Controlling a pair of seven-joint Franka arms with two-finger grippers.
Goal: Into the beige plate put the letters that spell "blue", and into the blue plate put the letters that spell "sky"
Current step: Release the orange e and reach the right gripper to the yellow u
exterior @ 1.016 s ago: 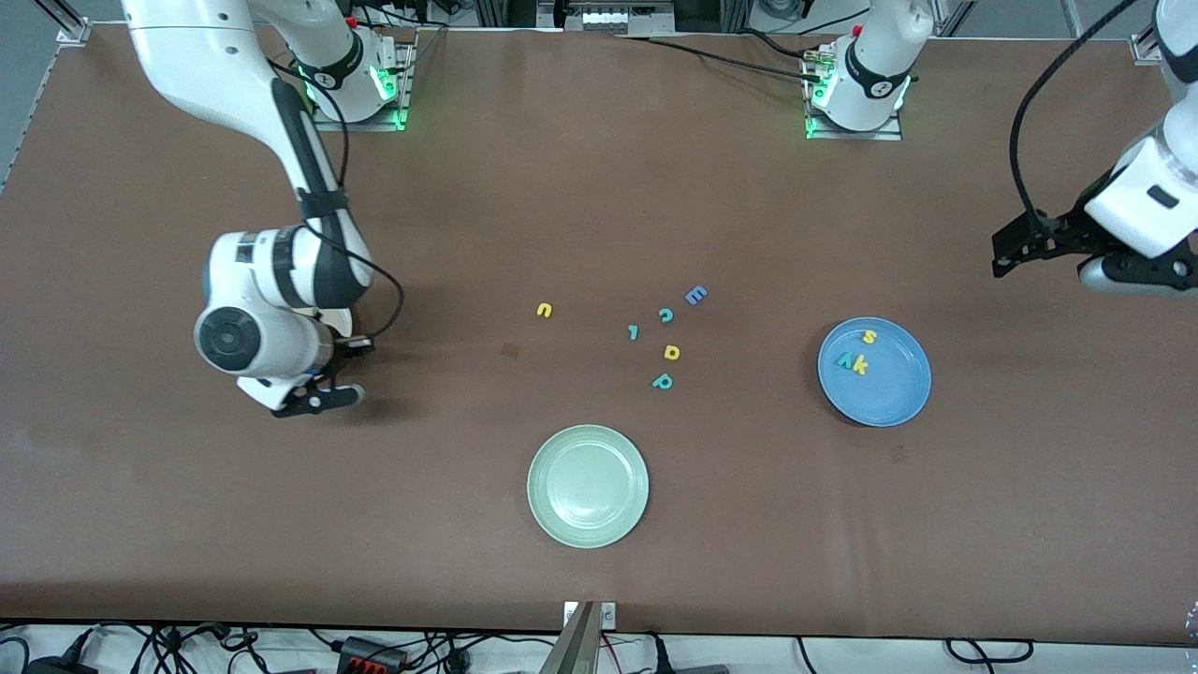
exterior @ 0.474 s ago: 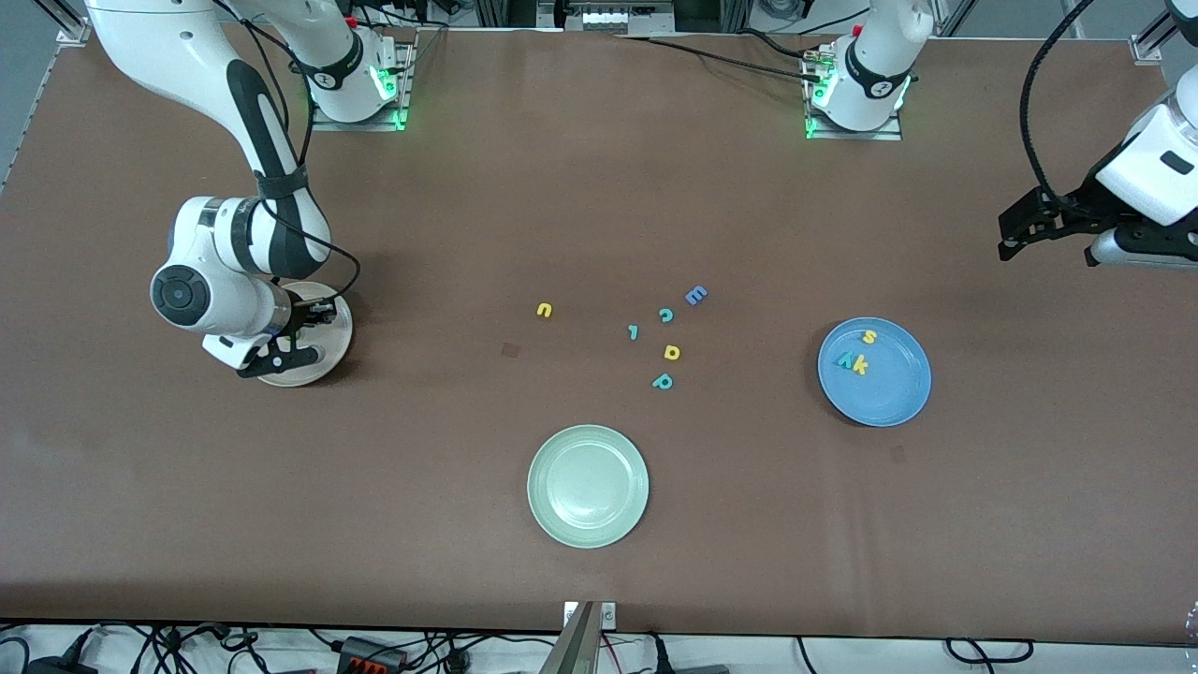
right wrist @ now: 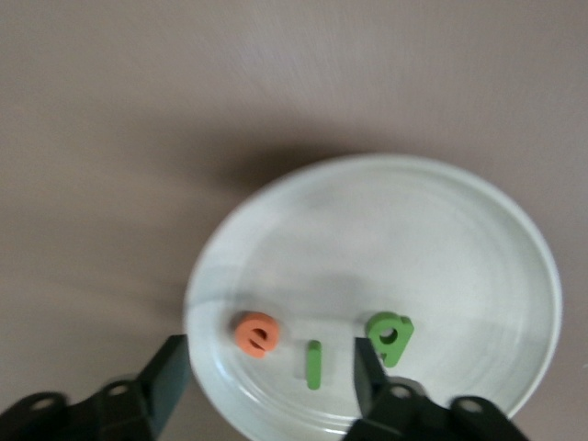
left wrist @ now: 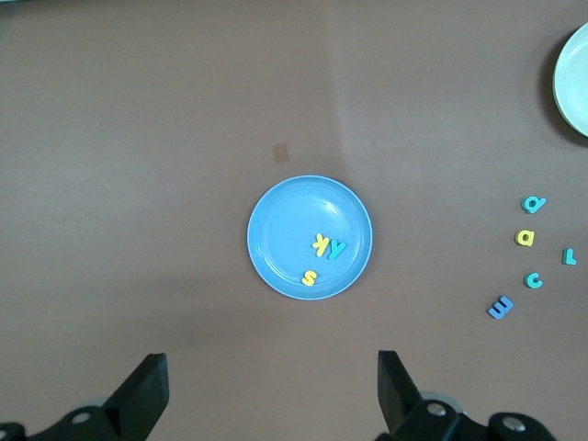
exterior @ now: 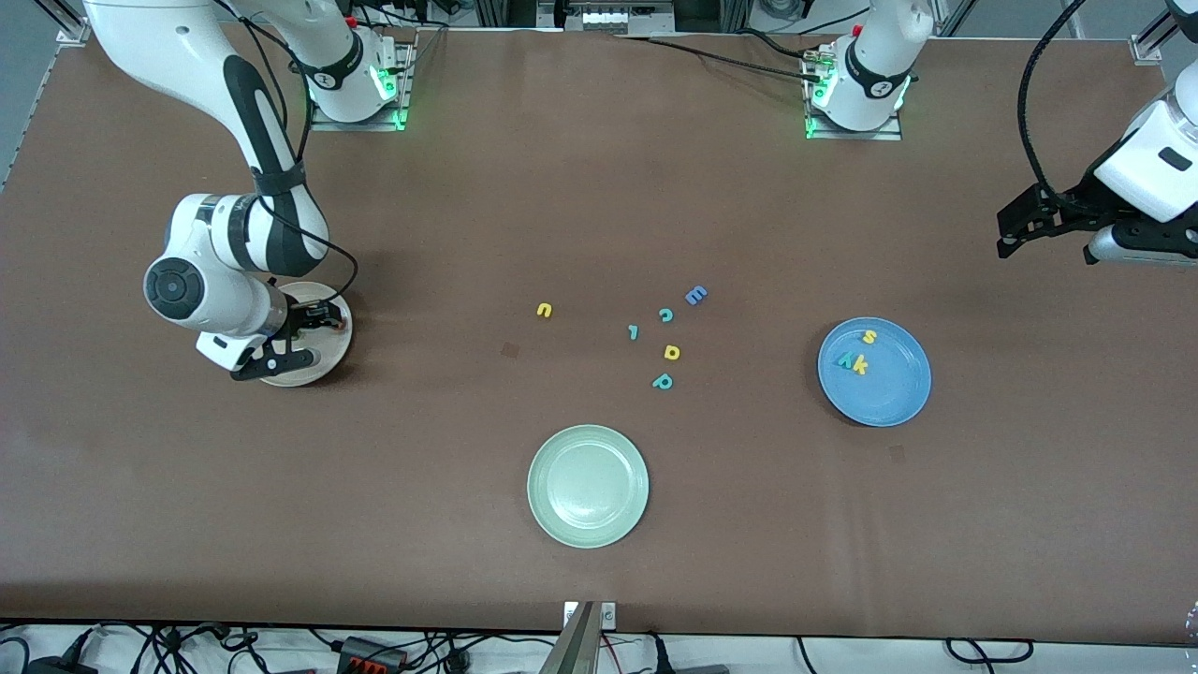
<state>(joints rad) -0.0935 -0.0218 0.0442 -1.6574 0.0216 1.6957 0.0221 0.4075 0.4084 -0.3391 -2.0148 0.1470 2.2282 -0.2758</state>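
Observation:
My right gripper [exterior: 295, 337] hangs open low over the beige plate [exterior: 328, 362] at the right arm's end of the table. On that plate [right wrist: 395, 239] lie the orange e [right wrist: 255, 333], the green l [right wrist: 314, 364] and the green g [right wrist: 390, 336]; the l lies loose between the open fingers of the gripper [right wrist: 270, 356]. The yellow u [exterior: 544, 310] lies on the table near the middle. The blue plate [exterior: 894, 398] holds the yellow s [exterior: 869, 337], yellow k [exterior: 860, 365] and teal y [exterior: 845, 360]. My left gripper [exterior: 1015, 225] waits open and empty, high over the left arm's end.
A pale green plate [exterior: 588, 487] sits near the front camera's edge. Loose letters lie between the u and the blue plate: a teal l [exterior: 633, 331], teal c [exterior: 665, 315], blue E [exterior: 695, 296], yellow a [exterior: 672, 352] and teal p [exterior: 663, 381].
My right arm swung in over the beige plate and settled there, and its jaws opened. The left arm drew back a little toward its base.

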